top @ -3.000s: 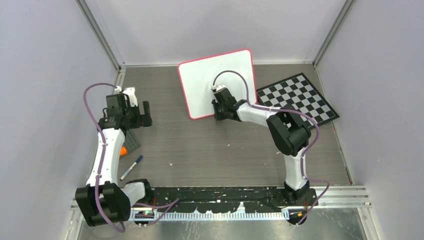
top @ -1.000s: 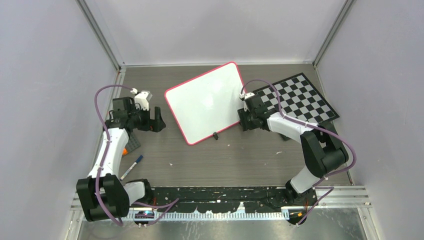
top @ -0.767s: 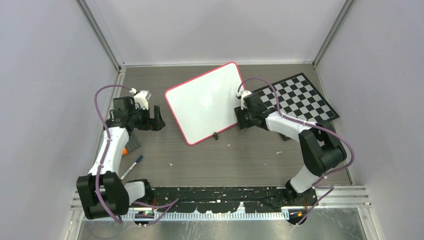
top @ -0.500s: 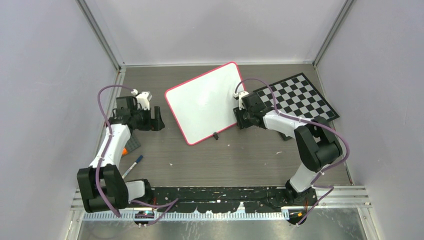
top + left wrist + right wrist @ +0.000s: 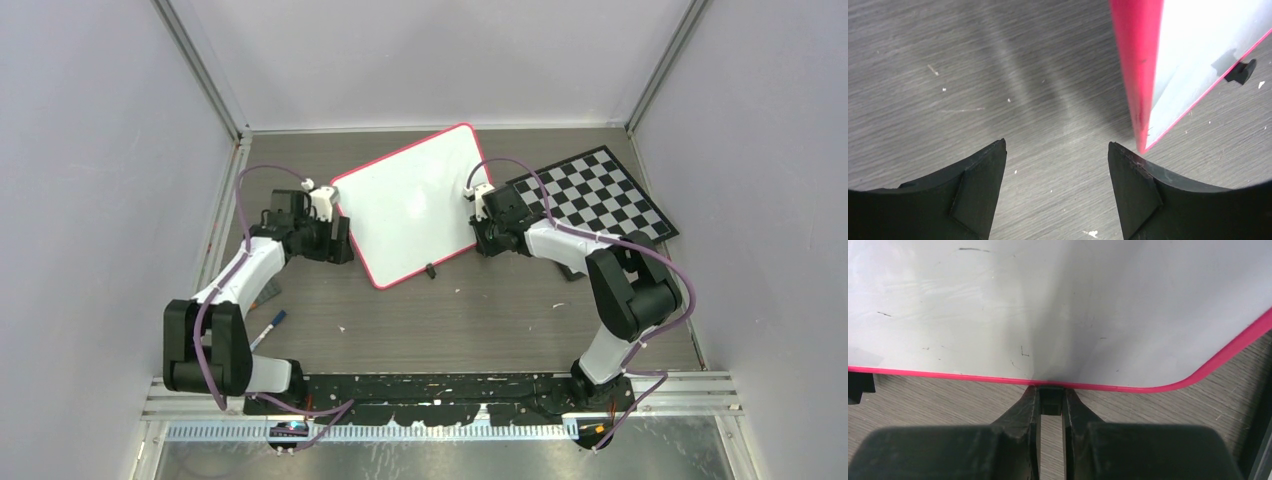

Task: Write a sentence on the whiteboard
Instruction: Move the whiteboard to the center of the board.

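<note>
Bare grey wood-grain tabletop (image 5: 450, 320) near of the white rounded pink-framed whiteboard (image 5: 405, 205): open room. Left gripper (image 5: 1056, 145), jaws wide, crowds its left edge. Right gripper (image 5: 1050, 392) clamps a small black piece at its near edge. Black-and-white checkerboard (image 5: 600, 195) fills the right side.

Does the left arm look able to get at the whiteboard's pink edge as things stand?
Probably yes. The left gripper has its fingers open, and the pink edge of the whiteboard stands ahead with nothing between. The edge lines up with one finger rather than the gap, so a sideways shift seems needed.
</note>
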{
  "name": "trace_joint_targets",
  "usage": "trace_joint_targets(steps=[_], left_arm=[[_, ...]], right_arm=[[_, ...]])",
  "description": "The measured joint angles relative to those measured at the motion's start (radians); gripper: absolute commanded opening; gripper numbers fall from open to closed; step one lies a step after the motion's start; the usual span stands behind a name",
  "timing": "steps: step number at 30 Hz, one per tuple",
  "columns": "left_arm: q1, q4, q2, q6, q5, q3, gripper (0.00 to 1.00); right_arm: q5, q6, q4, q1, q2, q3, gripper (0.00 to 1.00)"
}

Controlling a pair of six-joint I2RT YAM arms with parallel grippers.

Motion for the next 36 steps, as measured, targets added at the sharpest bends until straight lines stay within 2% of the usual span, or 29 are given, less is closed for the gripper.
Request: trace_joint_targets(steps=[13, 20, 23, 30, 36], left_arm=[[-0.097, 0.124, 0.036, -0.011, 0.037, 0.0, 0.76], [-0.102, 0.112, 0.014, 0.003, 0.044, -0.004, 0.91], [-0.078, 0.058, -0.066, 0.022, 0.084, -0.005, 0.96], [0.061, -0.06, -0.357, 0.041, 0.182, -0.003, 0.98], [0.146, -0.134, -0.42, 0.001, 0.231, 0.025, 0.98]], right_arm=[[-0.027, -0.018, 0.0, -0.012, 0.0, 0.0, 0.0], [-0.031, -0.019, -0.003, -0.014, 0.0, 0.0, 0.0], [-0.047, -0.018, -0.012, -0.014, -0.005, -0.002, 0.0], [-0.105, 0.019, -0.045, -0.006, -0.052, -0.044, 0.0], [-0.099, 0.079, -0.078, 0.044, -0.123, -0.105, 0.0]])
